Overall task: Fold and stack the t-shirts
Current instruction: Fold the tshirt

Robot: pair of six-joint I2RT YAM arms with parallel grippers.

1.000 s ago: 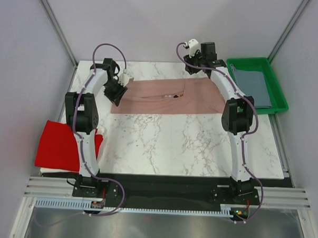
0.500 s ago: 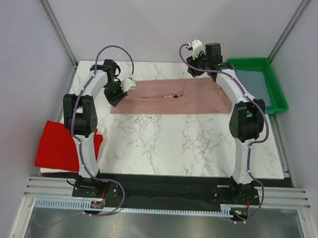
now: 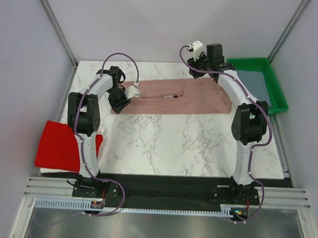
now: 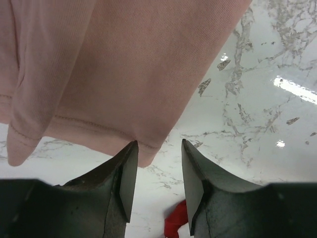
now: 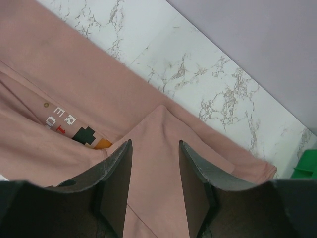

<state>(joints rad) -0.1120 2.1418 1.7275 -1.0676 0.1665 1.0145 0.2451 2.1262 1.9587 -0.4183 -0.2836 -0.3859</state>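
We read this as a fold step on the pink tee (image 3: 170, 98), which lies flat across the far half of the surface (image 3: 189, 146). Its long axis runs from 9 to 3 o'clock in the top view.

The left gripper (image 4: 159, 143) is at the tee's 9 o'clock end, so the cloth stretches away from it toward 3 o'clock. In its wrist view the jaws stand a moderate gap apart, with the hem corner lying just at the tips. We see no pinch on the cloth.

The right gripper (image 5: 155, 142) hovers over the tee's far edge, near 12 to 1 o'clock of its middle. Its jaws are also moderately open and empty, straddling a pointed fold beside the chest graphic (image 5: 81, 131).

Each arm is nearer its own end, so we judge that the next move depends on both closing on the cloth under them and carrying it along or across that axis.

The red tee (image 3: 60, 143) lies at 8 o'clock, draped over the surface's edge. The grey tee (image 3: 255, 89) sits in the tray (image 3: 251, 60) at 2 o'clock.
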